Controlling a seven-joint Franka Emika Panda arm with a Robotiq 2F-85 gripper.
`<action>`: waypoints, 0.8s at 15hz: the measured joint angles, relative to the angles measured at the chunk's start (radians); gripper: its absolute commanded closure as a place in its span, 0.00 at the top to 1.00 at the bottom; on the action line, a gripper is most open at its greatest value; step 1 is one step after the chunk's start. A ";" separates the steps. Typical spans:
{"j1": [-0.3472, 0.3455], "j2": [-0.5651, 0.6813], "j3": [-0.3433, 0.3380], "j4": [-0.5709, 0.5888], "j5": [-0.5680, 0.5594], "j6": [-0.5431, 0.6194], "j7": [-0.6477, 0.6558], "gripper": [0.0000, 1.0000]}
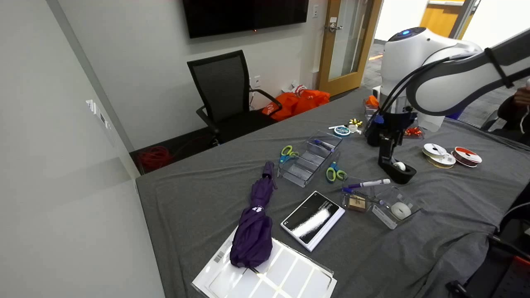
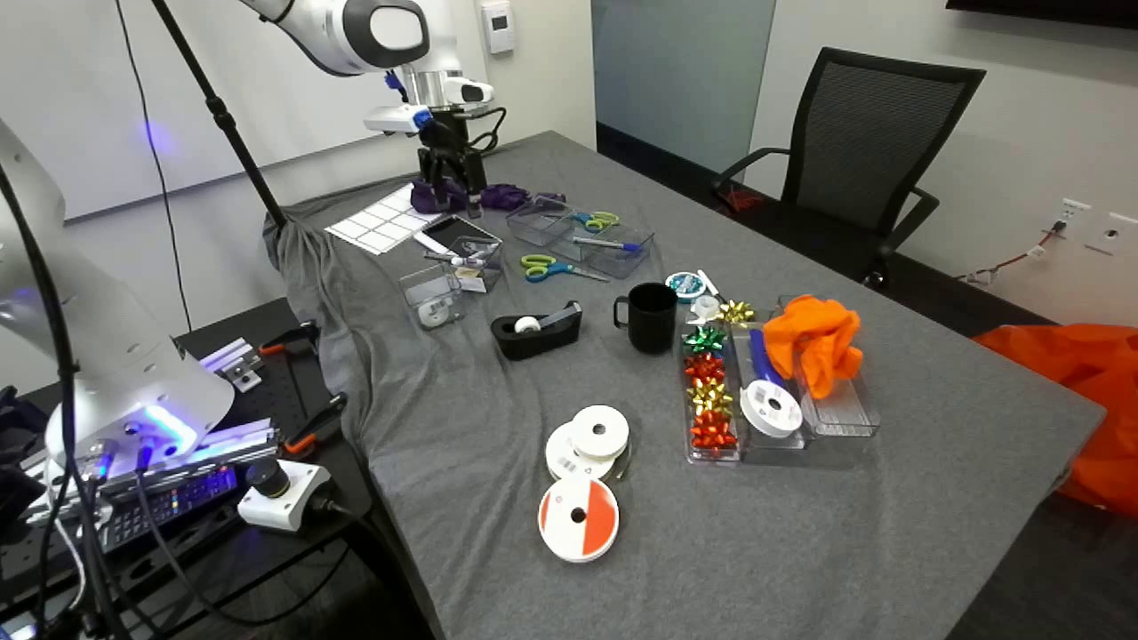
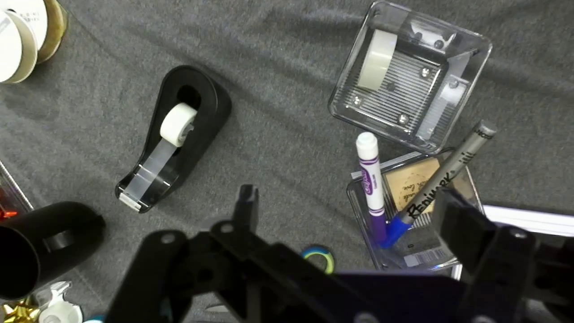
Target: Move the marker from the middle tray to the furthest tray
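Currently purple-white marker [image 3: 373, 190] leaning in tray [image 3: 421, 246], apart, below spread claw [image 3: 349, 199].

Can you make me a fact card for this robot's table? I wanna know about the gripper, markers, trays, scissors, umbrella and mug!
Gripper: open, holding nothing
Purple marker: leaning in the small clear tray, white end poking past the rim
Gray marker: same tray, blue end inside
Blue-ended marker: in the long clear tray
Square clear tray: white roll inside
Scissors: two pairs, one on each side of the long clear tray
Purple umbrella: folded, partly on white sheets
Black mug: upright
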 measured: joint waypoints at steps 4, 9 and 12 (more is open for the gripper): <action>-0.006 0.044 -0.013 0.000 0.035 0.052 -0.062 1.00; -0.013 0.127 -0.017 -0.002 0.127 0.117 -0.178 1.00; -0.017 0.172 -0.012 -0.002 0.200 0.129 -0.241 1.00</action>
